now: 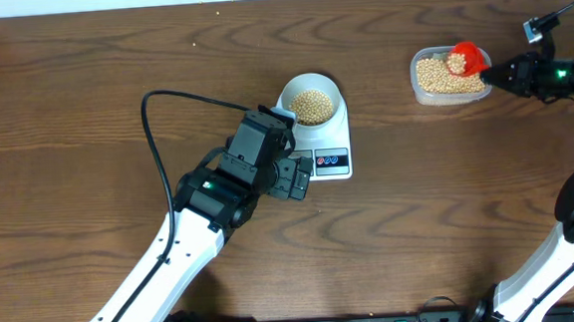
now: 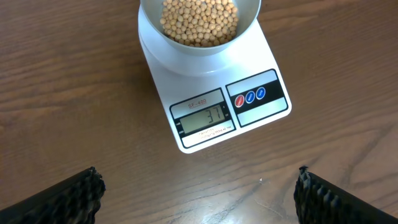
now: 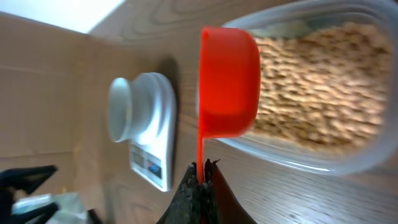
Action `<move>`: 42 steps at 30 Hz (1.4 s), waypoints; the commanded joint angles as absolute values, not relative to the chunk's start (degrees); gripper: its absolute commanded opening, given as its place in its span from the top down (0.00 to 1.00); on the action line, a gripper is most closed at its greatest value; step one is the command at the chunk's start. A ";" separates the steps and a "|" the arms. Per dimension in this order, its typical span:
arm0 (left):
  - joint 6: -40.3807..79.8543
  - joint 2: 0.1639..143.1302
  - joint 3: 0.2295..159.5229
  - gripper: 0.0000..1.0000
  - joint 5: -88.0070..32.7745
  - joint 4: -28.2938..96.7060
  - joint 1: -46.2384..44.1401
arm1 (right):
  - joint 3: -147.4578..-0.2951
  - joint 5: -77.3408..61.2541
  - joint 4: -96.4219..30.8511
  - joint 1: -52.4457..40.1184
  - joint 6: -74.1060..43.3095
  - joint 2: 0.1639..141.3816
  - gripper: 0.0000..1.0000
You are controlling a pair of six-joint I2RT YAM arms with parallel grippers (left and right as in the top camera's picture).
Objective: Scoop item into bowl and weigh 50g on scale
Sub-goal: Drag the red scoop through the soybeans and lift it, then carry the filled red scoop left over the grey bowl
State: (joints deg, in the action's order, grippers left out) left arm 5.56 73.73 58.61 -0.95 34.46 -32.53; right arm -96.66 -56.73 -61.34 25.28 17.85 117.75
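The pale bowl [image 1: 312, 99] holds tan beans [image 1: 313, 105] and sits on the white scale [image 1: 328, 141]. In the left wrist view the bowl [image 2: 199, 37] is on the scale [image 2: 214, 106] and the display [image 2: 205, 118] reads about 37. My left gripper [image 1: 293, 176] is open and empty over the table just in front of the scale; its fingers [image 2: 199, 196] are spread wide. My right gripper [image 1: 501, 73] is shut on the handle of a red scoop [image 1: 467, 59] that holds beans over the clear tub [image 1: 449, 75]. In the right wrist view the gripper [image 3: 202, 171] holds the scoop [image 3: 229, 81] tilted on edge at the tub [image 3: 317, 93].
The scale's red and blue buttons [image 2: 250, 96] face my left gripper. A black cable [image 1: 164, 104] loops over the table left of the scale. The table's back edge runs along the top of the overhead view.
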 commanded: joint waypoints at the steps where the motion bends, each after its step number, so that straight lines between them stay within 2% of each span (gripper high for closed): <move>1: 5.02 73.71 58.85 0.00 -0.82 34.44 -32.56 | -96.29 -66.65 -62.35 24.69 21.71 118.48 0.99; 12: 5.02 73.71 58.87 0.00 -0.82 34.44 -32.56 | -96.31 -73.14 -62.17 16.38 22.13 118.48 0.99; 24: 5.02 73.71 58.85 0.00 -0.82 34.44 -32.56 | -96.31 -73.73 -61.19 6.50 22.11 118.45 0.99; 32: 5.02 73.71 58.85 0.00 -0.82 34.44 -32.56 | -96.33 -66.22 -56.34 -0.19 17.17 118.45 0.98; 42: 4.99 73.71 58.85 0.00 -0.82 34.41 -32.56 | -97.47 -57.06 -55.94 -5.93 17.17 118.43 0.98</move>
State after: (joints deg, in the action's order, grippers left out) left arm 5.56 73.73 58.61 -0.95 34.46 -32.53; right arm -96.64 -60.95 -56.03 -4.60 17.74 117.75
